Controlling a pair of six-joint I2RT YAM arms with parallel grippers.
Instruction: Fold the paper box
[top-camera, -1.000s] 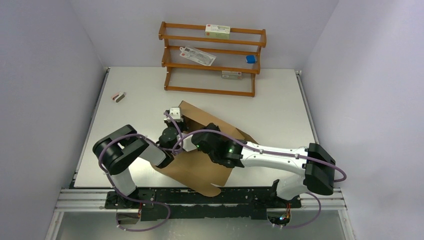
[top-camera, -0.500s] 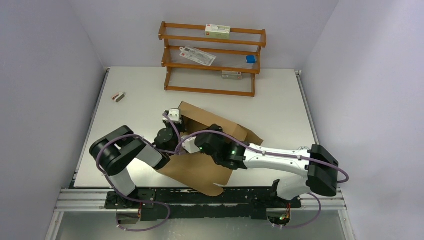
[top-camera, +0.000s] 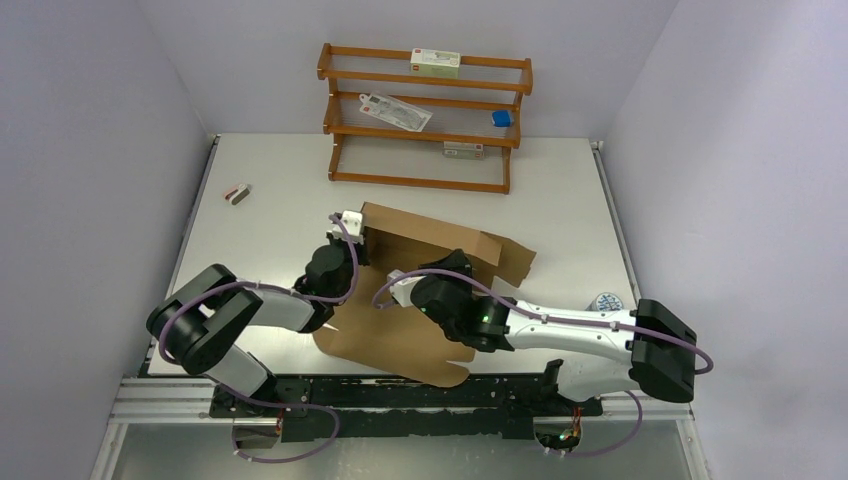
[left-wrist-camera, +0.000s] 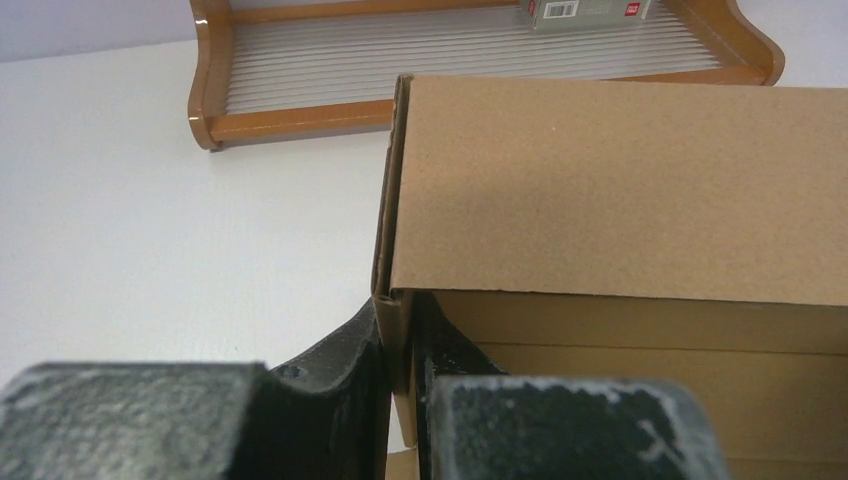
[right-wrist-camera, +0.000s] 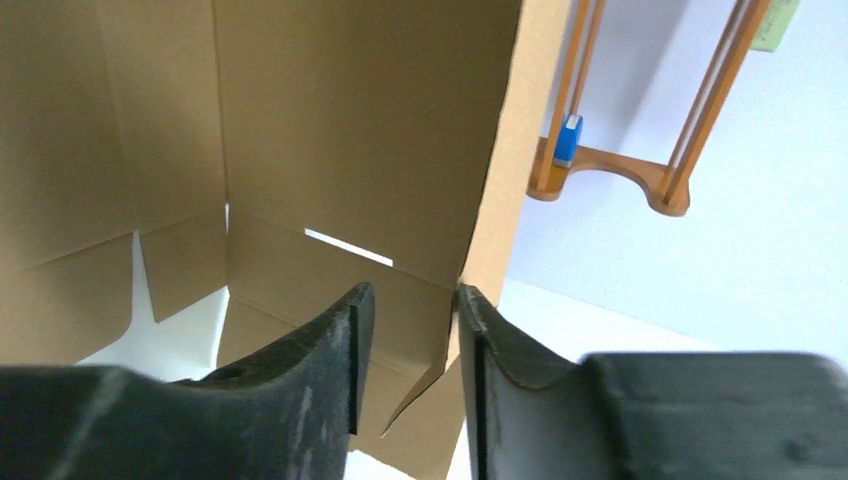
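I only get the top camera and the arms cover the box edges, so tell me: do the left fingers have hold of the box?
Observer: Yes. In the left wrist view the left fingers are shut on a wall of the box, at its corner.
Operator: And the right fingers?
Observer: The right fingers stand apart, with an upright flap's edge between them, not clamped.
Operator: What's ahead of them?
Observer: A slot cut low in the panel they face.
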